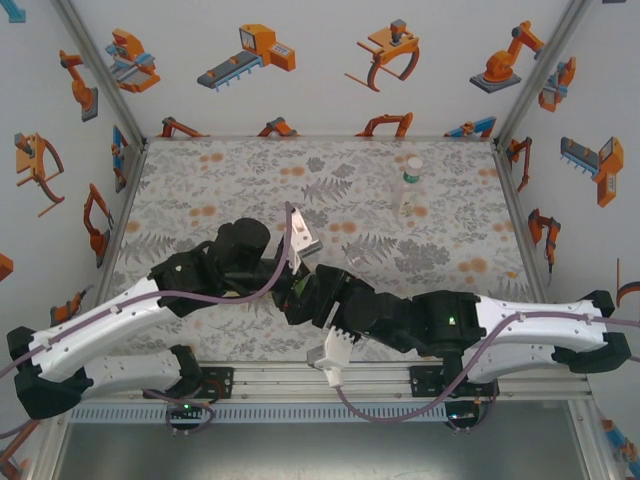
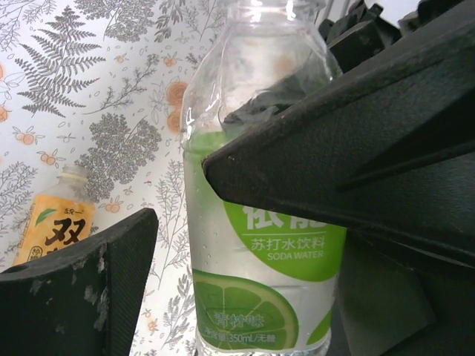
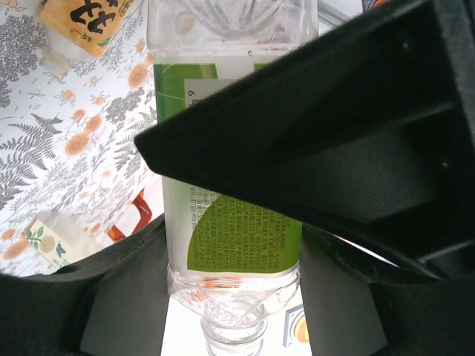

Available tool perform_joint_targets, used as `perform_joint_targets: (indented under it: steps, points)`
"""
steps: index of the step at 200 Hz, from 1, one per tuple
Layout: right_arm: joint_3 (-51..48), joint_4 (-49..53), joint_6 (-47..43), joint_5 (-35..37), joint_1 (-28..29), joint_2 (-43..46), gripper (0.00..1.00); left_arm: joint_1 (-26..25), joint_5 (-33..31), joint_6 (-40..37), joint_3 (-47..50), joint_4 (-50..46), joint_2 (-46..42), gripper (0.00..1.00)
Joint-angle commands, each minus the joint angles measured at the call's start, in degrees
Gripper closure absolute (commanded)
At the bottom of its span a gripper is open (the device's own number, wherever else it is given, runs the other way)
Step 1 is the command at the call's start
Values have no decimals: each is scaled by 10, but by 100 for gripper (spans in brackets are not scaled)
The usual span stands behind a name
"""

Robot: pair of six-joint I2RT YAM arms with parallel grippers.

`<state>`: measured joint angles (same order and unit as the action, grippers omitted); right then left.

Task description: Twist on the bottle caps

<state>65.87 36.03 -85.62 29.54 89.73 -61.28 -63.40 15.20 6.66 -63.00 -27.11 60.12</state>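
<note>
Seeing amber bottle (image 2: 53,222) lower left of left wrist view. Flanking green-label bottle (image 2: 260,245) mid-frame with left gripper (image 2: 179,187); clamped or loose, cannot tell. Looking pinched across the label by right gripper (image 3: 159,189). Keeping it vertical, not crushing thin wall. Showing clear plastic, lime-slice print. Spotting slim clear bottle (image 1: 410,188) upright, upper right of top view.

White walls (image 1: 320,100) with orange robot-arm cartoons on three sides of table. Grey-fern, orange-blossom tablecloth (image 1: 220,190) over table. Aluminium frame posts (image 1: 101,70) rising from table's far corners. Metal rail (image 1: 320,378) at table's near edge.
</note>
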Motion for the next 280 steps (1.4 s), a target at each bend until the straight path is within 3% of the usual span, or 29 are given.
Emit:
perform_joint_targets:
  steps: [1, 43, 128, 162, 177, 248, 280]
  points:
    - [24, -2, 23, 29, 11, -2, 82, -10, 4, -29, -24, 4, 11, 22]
    - [19, -18, 28, 46, 18, -6, 82, -13, 29, -37, -30, -4, 24, 26]
    - [1, -38, 32, 49, 24, 4, 79, -15, 38, -39, -11, 0, 2, 51]
    - [-17, -56, 31, 63, 25, 21, 51, -15, 7, -42, -8, -4, -14, 63]
    - [-23, -58, 31, 67, 26, 30, 46, -15, -16, -42, -1, -3, -25, 66]
    - [-35, -55, 69, 73, 26, 74, 38, -12, -126, -43, 26, -5, -93, 77]
    - [-39, -53, 145, 52, 26, 92, 38, -10, -186, -44, 34, -7, -127, 83]
